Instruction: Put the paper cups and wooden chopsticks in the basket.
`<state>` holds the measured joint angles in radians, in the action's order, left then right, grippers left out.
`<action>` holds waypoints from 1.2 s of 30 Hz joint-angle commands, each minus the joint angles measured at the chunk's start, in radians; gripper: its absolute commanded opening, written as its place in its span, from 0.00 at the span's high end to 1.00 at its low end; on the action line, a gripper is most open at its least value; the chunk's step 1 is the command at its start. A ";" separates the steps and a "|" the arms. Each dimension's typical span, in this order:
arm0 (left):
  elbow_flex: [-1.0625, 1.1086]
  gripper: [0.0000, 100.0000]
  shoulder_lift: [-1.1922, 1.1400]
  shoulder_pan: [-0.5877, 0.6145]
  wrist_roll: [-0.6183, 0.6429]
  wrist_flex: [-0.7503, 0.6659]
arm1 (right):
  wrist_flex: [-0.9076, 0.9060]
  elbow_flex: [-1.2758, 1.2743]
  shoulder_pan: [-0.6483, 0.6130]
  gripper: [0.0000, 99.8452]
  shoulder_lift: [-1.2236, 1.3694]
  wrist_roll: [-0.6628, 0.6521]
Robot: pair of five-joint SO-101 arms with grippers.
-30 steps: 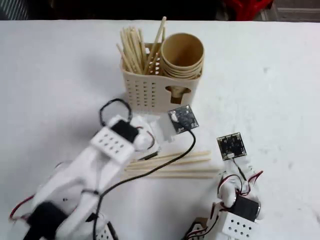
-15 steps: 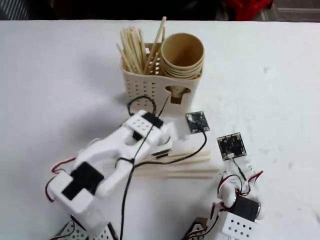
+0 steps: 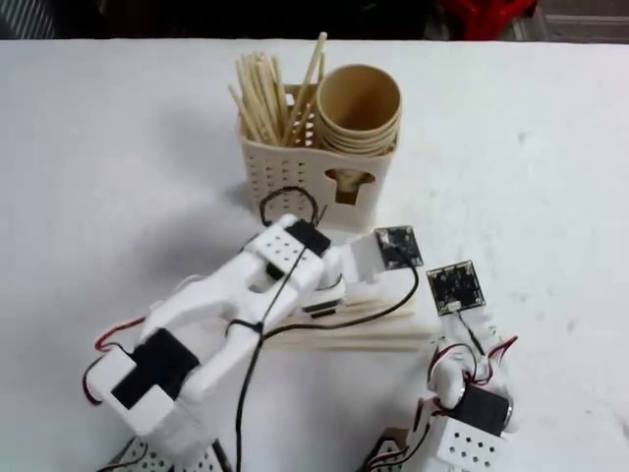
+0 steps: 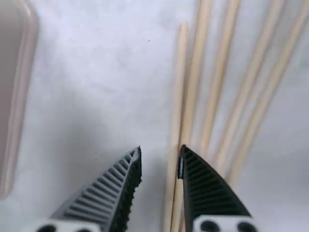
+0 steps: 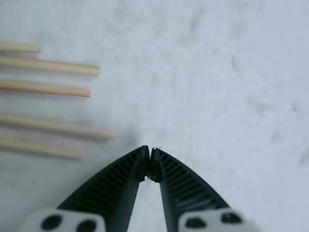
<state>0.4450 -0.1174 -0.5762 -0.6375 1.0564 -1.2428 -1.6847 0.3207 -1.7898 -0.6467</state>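
Chopsticks (image 3: pixel 385 340) on the worktop (image 3: pixel 118 147) come next: the left pincer (image 4: pixel 159 164), apart above them, should close on one; the right pincer (image 5: pixel 149 162) is pressed together.

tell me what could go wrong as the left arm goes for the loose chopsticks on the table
1. The open left gripper lines up with just the edge of the loose chopsticks. One side of it sits over the sticks, so closing may catch a single stick and scatter the rest.
2. The basket already holds a crowded, leaning bunch of chopsticks, and adding more could knock into them.
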 commanded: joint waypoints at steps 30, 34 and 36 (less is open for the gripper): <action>-0.183 0.98 0.239 0.134 -0.002 0.137 | -0.004 -0.006 0.005 0.98 -0.008 -0.005; -0.267 0.98 0.476 0.130 0.009 0.213 | -0.004 -0.006 0.005 0.98 -0.008 -0.005; -0.330 0.98 0.573 0.140 0.066 0.203 | -0.004 -0.006 0.005 0.98 -0.008 -0.005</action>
<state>0.2486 0.2156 -0.4519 -0.6375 1.2436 -1.2428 -1.6847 0.3207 -1.7898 -0.6467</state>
